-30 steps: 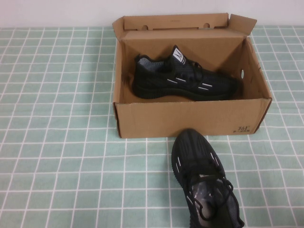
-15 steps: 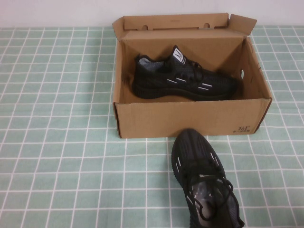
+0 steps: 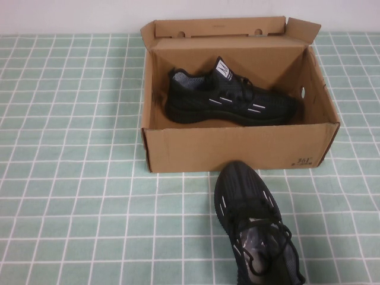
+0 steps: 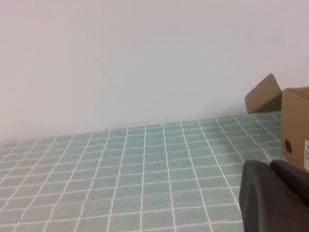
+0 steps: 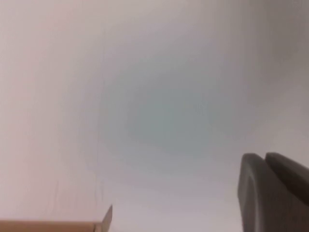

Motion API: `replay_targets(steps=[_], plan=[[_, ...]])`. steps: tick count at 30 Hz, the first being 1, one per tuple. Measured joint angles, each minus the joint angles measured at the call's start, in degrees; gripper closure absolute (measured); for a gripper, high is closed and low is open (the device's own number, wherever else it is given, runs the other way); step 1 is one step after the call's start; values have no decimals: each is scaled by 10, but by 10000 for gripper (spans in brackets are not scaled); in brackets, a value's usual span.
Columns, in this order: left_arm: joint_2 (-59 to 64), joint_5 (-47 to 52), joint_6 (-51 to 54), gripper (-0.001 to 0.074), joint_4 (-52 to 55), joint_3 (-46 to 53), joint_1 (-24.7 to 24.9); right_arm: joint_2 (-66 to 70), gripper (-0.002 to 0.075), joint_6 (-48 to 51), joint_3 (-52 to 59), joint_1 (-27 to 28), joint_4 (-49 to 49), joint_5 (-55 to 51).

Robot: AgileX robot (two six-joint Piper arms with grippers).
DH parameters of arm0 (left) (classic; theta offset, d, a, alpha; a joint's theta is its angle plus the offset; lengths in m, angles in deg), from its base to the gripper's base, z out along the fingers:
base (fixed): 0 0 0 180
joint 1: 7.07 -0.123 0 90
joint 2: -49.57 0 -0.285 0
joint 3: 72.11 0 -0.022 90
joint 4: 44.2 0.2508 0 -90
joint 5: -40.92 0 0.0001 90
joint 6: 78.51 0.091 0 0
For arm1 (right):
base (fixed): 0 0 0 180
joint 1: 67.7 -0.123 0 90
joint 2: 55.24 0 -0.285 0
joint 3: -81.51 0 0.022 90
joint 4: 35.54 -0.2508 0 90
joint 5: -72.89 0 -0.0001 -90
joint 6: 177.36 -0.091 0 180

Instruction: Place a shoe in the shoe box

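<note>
The box (image 3: 237, 148) sits open at the far edge of the bench (image 3: 71, 178), about mid-width, lid flap upright against the wall (image 4: 120, 58). Small black print is on its front wall near the right corner. One shoe (image 3: 228, 98) lies inside on its side, lengthwise, heel toward the left edge, toe toward the right — white tongue label in sight, white dashes on its side.

The second shoe (image 3: 252, 228) stands on the bench outside, toe just beside the box's front wall, heel at the near edge, laces loose, angled a bit toward the right edge.

Neither arm shows in the high view. The left hand (image 4: 273, 195) shows only as a dark blurred part in its wrist view, well above the green checked cloth, with the box side and a flap in sight beyond it — it is shut on nothing. The right hand (image 5: 273, 191) likewise shows only a dark part, facing the blank wall, a cardboard edge in sight; it is shut on nothing.
</note>
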Motion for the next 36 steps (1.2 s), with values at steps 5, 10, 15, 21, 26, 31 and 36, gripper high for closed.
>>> replay_targets(steps=[5, 10, 15, 21, 26, 31, 36], plan=[[0, -11, 0, 738, -5, 0, 0, -1, 734, 0, 0, 0, 0, 22], [0, -52, -35, 738, -40, 0, 0, -3, 734, -4, 0, 0, -21, 75], [0, -155, -119, 738, -60, 0, 0, -3, 734, -9, 0, 0, -53, 183], [0, -346, -215, 738, -62, 0, 0, -4, 734, -74, 0, 0, -109, 293], [0, -409, -245, 738, -58, -36, 0, -4, 734, -136, -53, 0, -135, 300], [-1, -361, -250, 738, -55, -151, 0, -4, 734, -152, -162, 0, -152, 240], [23, -307, -229, 738, -19, -277, 0, -1, 734, -157, -293, 0, -204, 140]])
